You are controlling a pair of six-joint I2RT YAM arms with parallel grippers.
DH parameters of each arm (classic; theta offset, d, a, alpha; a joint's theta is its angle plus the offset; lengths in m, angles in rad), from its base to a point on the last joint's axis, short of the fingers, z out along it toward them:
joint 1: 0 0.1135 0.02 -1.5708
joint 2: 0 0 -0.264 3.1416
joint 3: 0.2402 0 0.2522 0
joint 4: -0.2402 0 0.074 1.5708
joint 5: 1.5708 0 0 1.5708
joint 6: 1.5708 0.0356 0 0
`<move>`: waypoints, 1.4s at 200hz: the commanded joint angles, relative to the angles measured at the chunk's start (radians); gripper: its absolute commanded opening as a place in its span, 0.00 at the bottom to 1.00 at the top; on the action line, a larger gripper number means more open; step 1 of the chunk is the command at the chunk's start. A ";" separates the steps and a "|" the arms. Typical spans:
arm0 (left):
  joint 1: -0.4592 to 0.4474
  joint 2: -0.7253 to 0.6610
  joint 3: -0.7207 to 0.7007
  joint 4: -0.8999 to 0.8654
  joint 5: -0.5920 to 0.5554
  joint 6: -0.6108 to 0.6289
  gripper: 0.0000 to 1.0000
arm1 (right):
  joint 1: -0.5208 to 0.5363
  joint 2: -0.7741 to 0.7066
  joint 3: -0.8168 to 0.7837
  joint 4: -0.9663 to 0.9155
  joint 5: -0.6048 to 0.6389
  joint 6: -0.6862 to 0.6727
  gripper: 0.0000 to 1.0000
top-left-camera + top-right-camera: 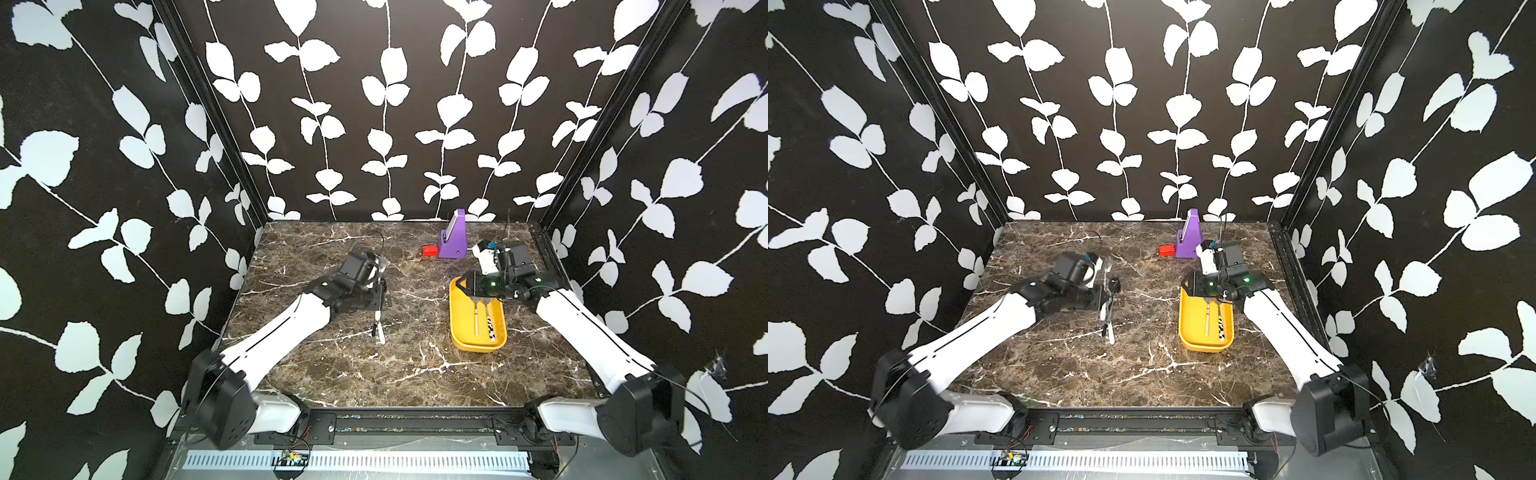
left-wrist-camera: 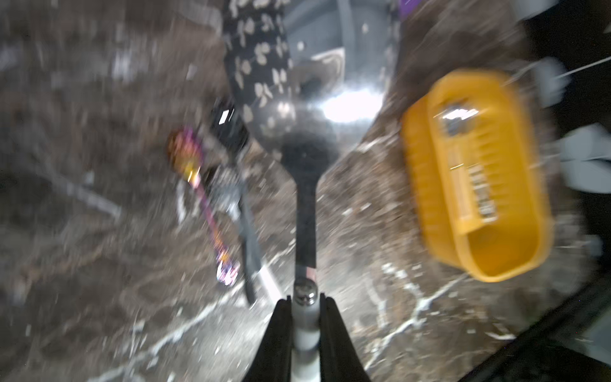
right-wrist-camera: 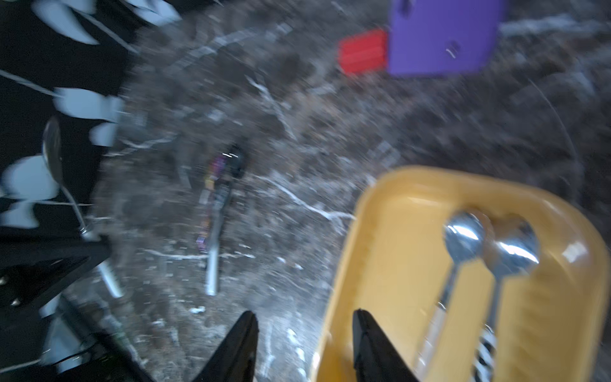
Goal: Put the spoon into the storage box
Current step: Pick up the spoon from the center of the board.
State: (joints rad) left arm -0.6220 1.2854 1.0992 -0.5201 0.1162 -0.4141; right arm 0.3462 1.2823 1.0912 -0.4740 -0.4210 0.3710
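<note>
My left gripper point(image 1: 376, 293) point(image 2: 305, 299) is shut on the white handle of a steel spoon point(image 2: 314, 109), whose bowl point(image 1: 382, 266) points up and away over the left-centre of the table. The yellow storage box point(image 1: 478, 347) point(image 2: 420, 172) lies to the right. Inside it are a white-handled spoon point(image 3: 463, 238) and a zebra-handled spoon point(image 3: 512, 248). My right gripper point(image 1: 471, 286) point(image 3: 304, 317) hangs open and empty over the box's far left rim, with one finger over the table and one over the box.
More spoons lie together on the marble just in front of my left gripper: a black one point(image 2: 238, 185), an iridescent purple one point(image 2: 205, 198) and a white handle point(image 1: 380, 332). A purple wedge stand point(image 1: 454, 237) and a small red block point(image 1: 431, 250) sit at the back.
</note>
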 commanded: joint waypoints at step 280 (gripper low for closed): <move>0.126 -0.129 -0.188 0.888 0.853 -0.051 0.00 | 0.321 0.031 -0.037 0.698 -0.429 -0.124 0.44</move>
State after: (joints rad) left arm -0.4965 1.1828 0.9253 0.3050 0.9413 -0.4438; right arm 0.6598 1.3090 0.9962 0.1665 -0.8444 0.2325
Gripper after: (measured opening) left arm 0.157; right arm 0.460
